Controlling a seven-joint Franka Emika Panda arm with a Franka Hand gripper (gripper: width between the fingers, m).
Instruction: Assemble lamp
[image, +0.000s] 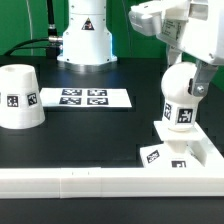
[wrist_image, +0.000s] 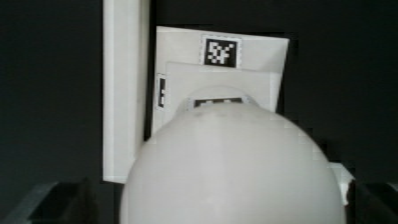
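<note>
Gripper (image: 183, 82) open around round white plastic bulb (image: 180, 98), upright at flat square white tagged base (image: 160, 153); contact between bulb and base impossible to tell. Base close against long white border rail (image: 90, 182). Cup-like tapered white shade (image: 20, 98) well apart at exterior view's left, mouth down, near flat white marker board (image: 85, 98).

Matte black flat tabletop (image: 100, 135): fills most of exterior view. Long white plastic border rail (image: 90, 181): along near edge. Marker board (image: 85, 98): flat on tabletop, toward rear. Thin black cables (image: 30, 42): rear, exterior view's left. Backdrop: green wall. Light: soft, even.
</note>
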